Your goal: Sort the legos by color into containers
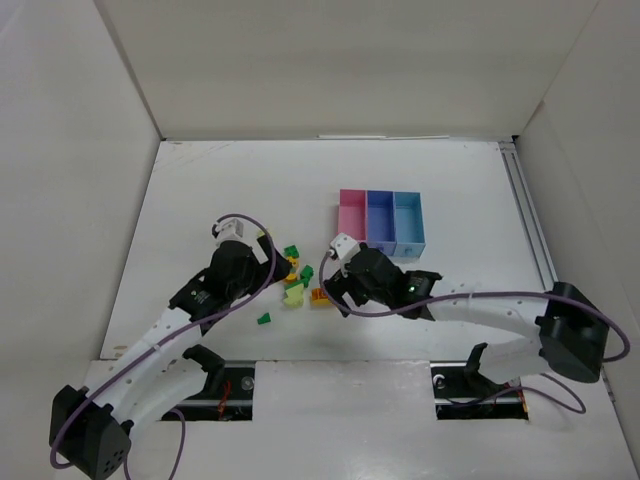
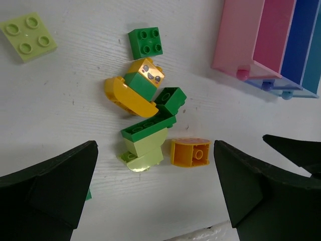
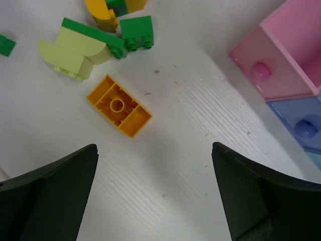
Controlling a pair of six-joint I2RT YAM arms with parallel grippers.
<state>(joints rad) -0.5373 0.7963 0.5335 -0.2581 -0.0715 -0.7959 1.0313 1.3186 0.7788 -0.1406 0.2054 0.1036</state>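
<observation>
We find the legos (image 1: 293, 283) lying in a loose heap on the white, faintly grained tabletop (image 3: 190, 125), near the containers (image 1: 381, 221) but outside them. They are glossy moulded plastic. There is a dark green square brick (image 2: 145, 42) with four studs, a flat lime plate (image 2: 28, 36), a curved orange piece (image 2: 125, 98), a block printed with a small face (image 2: 149, 72), and an orange brick (image 3: 119, 105) turned over so its hollow, ribbed underside shows. The left hand (image 2: 154, 160) is spread wide over the heap and grips nothing. The right hand (image 3: 154, 150) is equally spread over bare tabletop beside the orange brick. The pink bin (image 3: 281, 80) is smooth-walled. In the wrist views the frame edges cut off the blue bins. From above the bricks are small, but we can tell some of their shapes.
</observation>
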